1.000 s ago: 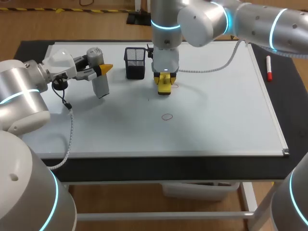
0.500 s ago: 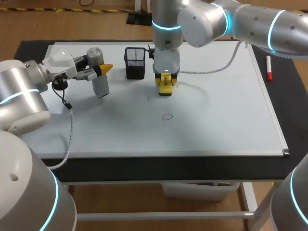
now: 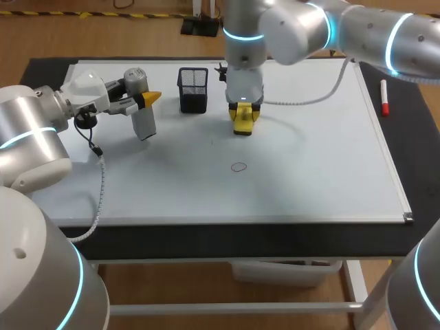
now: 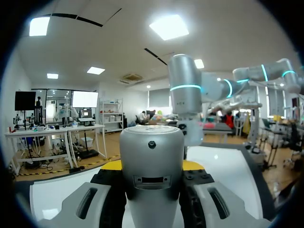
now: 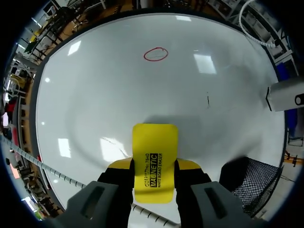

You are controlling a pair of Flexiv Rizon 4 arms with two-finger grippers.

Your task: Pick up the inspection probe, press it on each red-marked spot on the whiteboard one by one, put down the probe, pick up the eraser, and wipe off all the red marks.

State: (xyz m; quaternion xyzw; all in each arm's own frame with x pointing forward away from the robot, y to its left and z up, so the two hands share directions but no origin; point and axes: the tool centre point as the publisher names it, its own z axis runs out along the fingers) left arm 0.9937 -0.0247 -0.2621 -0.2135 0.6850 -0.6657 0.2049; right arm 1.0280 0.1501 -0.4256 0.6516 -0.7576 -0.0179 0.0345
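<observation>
The inspection probe [image 3: 141, 117], a grey cylinder with a flat pale body, hangs above the left part of the whiteboard [image 3: 309, 172]. My left gripper [image 3: 146, 102] is shut on it; in the left wrist view the probe [image 4: 152, 156] fills the space between the fingers. The yellow eraser [image 3: 242, 121] lies flat on the board behind its middle, with my right gripper [image 3: 242, 111] shut on it from above. In the right wrist view the eraser [image 5: 155, 152] sticks out ahead of the fingers. One red circle [image 3: 238, 166] [image 5: 156, 54] is drawn ahead of it, apart from the eraser.
A black mesh basket [image 3: 193, 89] [image 5: 254, 183] stands at the board's back, between the two grippers. A red marker [image 3: 384, 97] lies on the black table past the board's right edge. A grey cable [image 3: 309, 96] trails over the board from the right arm.
My right gripper has slid the eraser a little to the right, over the faint red mark that lay beside it. The left arm and probe have stayed still.
</observation>
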